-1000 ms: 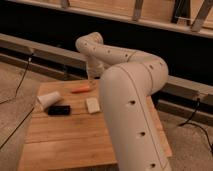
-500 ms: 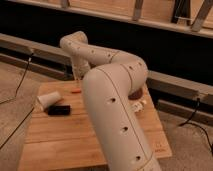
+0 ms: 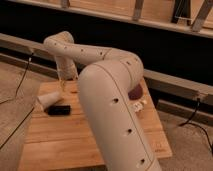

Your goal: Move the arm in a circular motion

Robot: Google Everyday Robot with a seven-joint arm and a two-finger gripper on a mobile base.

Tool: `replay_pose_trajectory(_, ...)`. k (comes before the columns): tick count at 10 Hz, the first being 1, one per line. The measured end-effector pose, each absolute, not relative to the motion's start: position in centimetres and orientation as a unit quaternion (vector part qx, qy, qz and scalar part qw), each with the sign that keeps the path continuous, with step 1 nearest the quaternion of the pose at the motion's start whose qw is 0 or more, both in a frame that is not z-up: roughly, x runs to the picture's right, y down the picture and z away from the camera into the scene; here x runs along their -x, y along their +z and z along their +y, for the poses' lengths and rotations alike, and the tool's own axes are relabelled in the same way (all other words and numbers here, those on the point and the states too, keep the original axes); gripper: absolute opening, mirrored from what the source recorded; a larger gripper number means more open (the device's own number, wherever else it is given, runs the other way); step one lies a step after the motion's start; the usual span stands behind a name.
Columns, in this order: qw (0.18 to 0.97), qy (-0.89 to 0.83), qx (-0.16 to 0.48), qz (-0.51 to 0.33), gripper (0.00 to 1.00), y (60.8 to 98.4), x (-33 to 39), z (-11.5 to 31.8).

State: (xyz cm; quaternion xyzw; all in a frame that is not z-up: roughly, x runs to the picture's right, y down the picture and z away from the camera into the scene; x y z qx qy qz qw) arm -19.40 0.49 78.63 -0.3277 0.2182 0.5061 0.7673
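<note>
Arm [image 3: 112, 95] bends over wooden table [image 3: 60, 145], its tool [image 3: 62, 86] near the far edge, grip state unclear.

You get dim, warm light from above: a soft sheen on the glossy cream-white jointed robot arm [image 3: 107, 100], the pale wooden tabletop [image 3: 55, 140] evenly lit, the backdrop near black. The jaws sit shaded over the tabletop's far-left corner.

Our arm [image 3: 112, 110] rises from the near edge of the worktop [image 3: 60, 142], bends, and reaches left; our gripper [image 3: 62, 85] points down over the far-left corner.
</note>
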Motion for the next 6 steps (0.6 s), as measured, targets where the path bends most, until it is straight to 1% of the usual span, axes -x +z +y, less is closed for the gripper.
replay_pose_trajectory(6,0.759,0.500,0.361,0.207,0.65,74.3,19.4,4.8)
